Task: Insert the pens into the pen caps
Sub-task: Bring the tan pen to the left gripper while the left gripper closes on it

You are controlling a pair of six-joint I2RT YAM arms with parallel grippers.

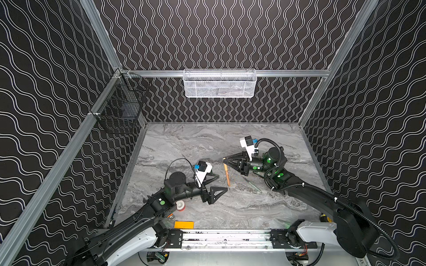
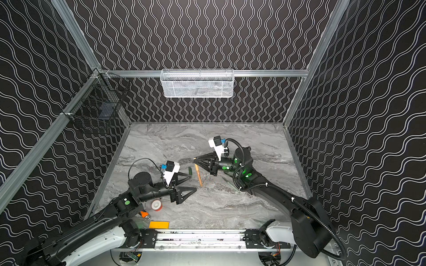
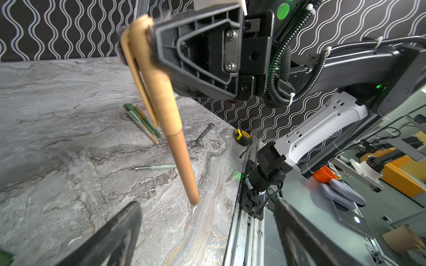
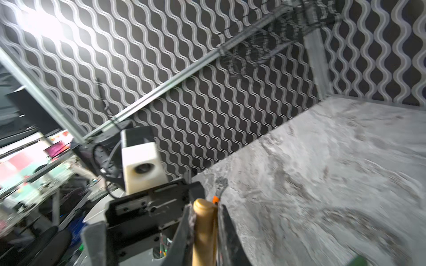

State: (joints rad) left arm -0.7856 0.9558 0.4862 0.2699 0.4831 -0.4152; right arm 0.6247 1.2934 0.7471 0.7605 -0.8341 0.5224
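Right tool (image 1: 224,159) clenched on the tan cap (image 3: 159,92) of a tan pen (image 1: 227,176); left tool (image 1: 222,183) spread wide, gripping nothing.

The tan pen hangs tilted over the counter (image 1: 184,142), capped end up in the tool and bare end down (whether it touches the marble I cannot tell). The left tool is on the left of the tan pen, and one dark green cap (image 2: 190,171) lies flat just left of the pen. To the tan pen's right, beside the right arm in both top views, lies one uncapped pale green pen (image 3: 156,167). The tan pen covers its rear end in the left wrist view. Also there is a cluster of pens (image 3: 143,122), three or four, too bunched to count surely. Farther that way are one silver wrench (image 3: 202,135) and one yellow tape measure (image 3: 242,137). Left of the tan pen, past the left tool, are one tape roll (image 1: 180,205) and one orange block (image 1: 184,224).
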